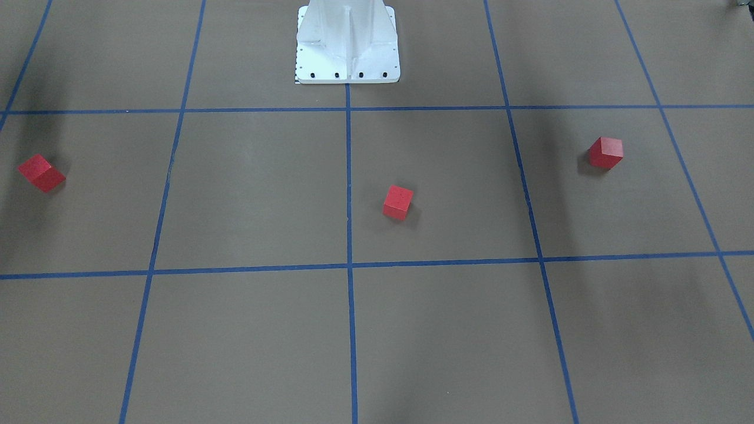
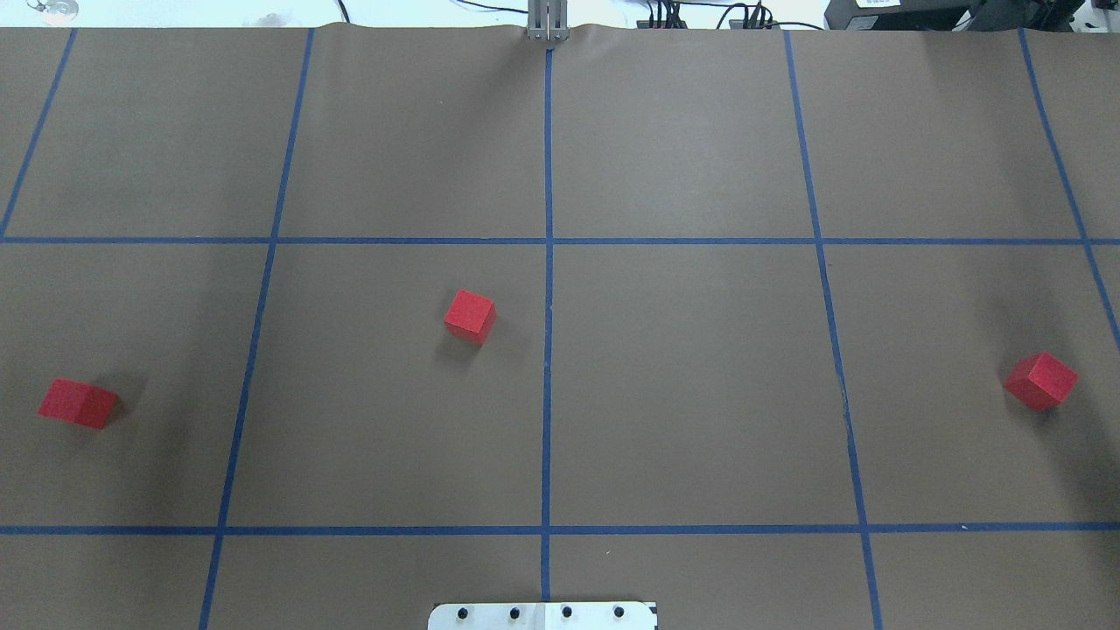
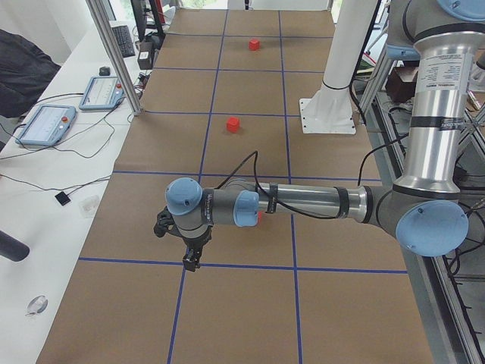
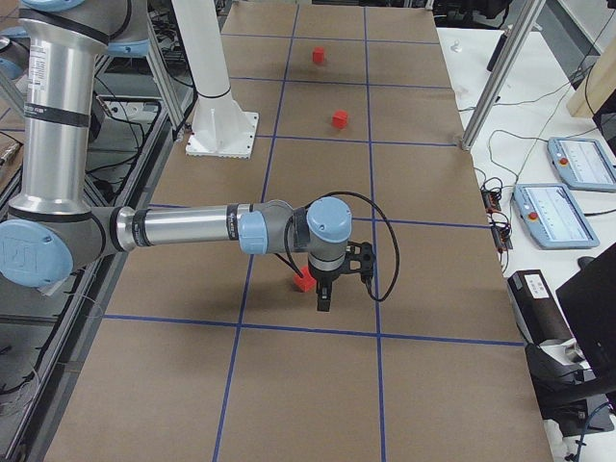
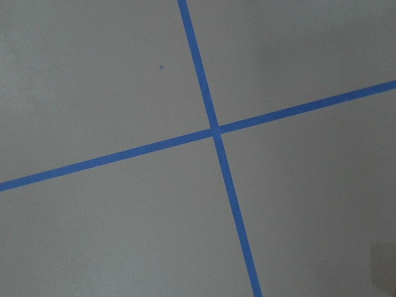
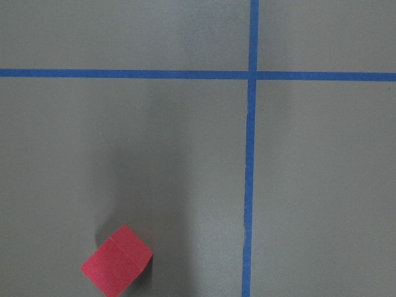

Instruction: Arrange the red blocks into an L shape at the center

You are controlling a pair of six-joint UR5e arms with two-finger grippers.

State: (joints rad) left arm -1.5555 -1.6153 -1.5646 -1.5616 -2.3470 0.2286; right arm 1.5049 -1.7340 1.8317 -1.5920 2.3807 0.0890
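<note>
Three red blocks lie apart on the brown grid. One block (image 2: 470, 317) (image 1: 398, 202) sits just left of the middle tape line, near the center crossing (image 2: 548, 241). Another block (image 2: 79, 403) (image 1: 606, 152) is far out on my left. The last block (image 2: 1041, 381) (image 1: 41, 172) is far out on my right and also shows in the right wrist view (image 6: 117, 266). My left gripper (image 3: 186, 254) points down over a tape crossing (image 5: 215, 130); I cannot tell its state. My right gripper (image 4: 324, 294) hangs beside a block (image 4: 304, 282); I cannot tell its state either.
The white robot base (image 1: 347, 47) (image 2: 542, 616) stands at the table's near middle edge. A metal post (image 2: 548, 22) rises at the far edge. Tablets (image 4: 549, 214) and cables lie on the white bench beside the table.
</note>
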